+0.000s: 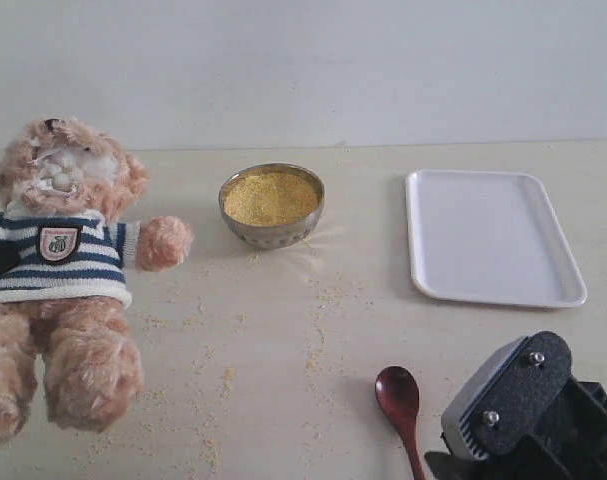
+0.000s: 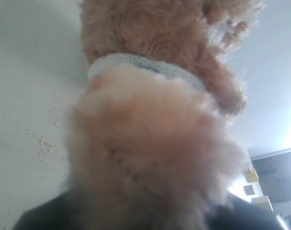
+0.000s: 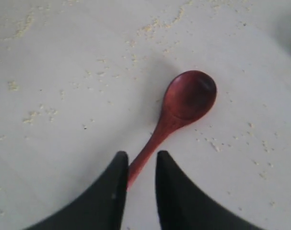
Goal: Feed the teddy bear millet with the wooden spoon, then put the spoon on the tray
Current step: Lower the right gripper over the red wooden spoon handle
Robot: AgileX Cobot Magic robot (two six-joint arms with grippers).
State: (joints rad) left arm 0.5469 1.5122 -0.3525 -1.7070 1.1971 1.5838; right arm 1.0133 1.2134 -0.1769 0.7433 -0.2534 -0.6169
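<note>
The wooden spoon (image 1: 398, 398) lies near-right on the desk (image 1: 363, 200), nearer than the tray (image 1: 493, 235). I judge it light, stiff and slippery, so I'd pinch mid-handle. My right fingers (image 3: 107, 201) are still above the table, slightly spread. Teddy bear (image 2: 155, 143) fur hides my left fingers, so I cannot tell.

A robotics test bench is suggested by the pale tabletop (image 1: 483, 340) (strewn with yellow grains (image 1: 226, 377)) against a plain white wall (image 1: 383, 70).

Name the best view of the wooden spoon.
Right wrist view: the wooden spoon is close, bowl and handle clear. Exterior view crops its handle at the edge; left wrist view shows the teddy bear instead.
</note>
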